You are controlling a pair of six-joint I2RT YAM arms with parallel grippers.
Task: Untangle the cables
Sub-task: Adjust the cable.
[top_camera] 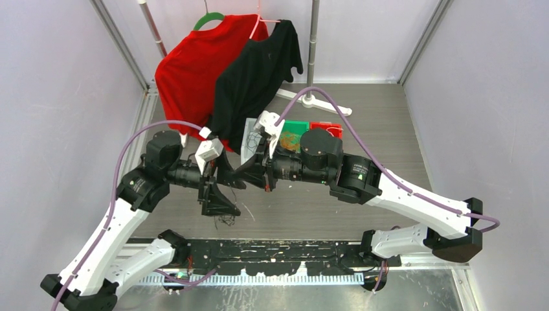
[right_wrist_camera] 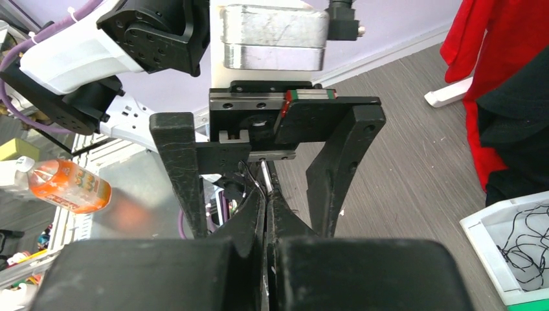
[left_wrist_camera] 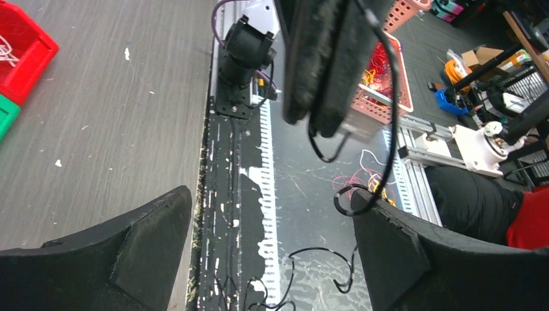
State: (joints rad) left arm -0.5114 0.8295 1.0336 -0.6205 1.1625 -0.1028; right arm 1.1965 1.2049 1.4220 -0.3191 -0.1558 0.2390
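The right gripper (left_wrist_camera: 317,120) is clamped shut on a thin black cable (left_wrist_camera: 393,123), holding it up in the air above the near half of the worktop (top_camera: 311,207), left of centre. The cable is hanging off the closed gripper in a loose loop, and its tail is hanging in a tangle in the air, short of the worktop's near edge. The left gripper (left_wrist_camera: 270,194) is facing it from just beside, spread wide and holding nothing.

I reckon the trouble is that loop. It is dangling right against one of the left gripper's fingers (left_wrist_camera: 395,253), so a closing grab could miss the strand, or pinch two runs together and pull a knot tighter. The hold itself looks slight, so a sharp tug could slip the cable free. More black cables (right_wrist_camera: 526,241) are lying in the white bin (right_wrist_camera: 482,223) further back on the worktop.
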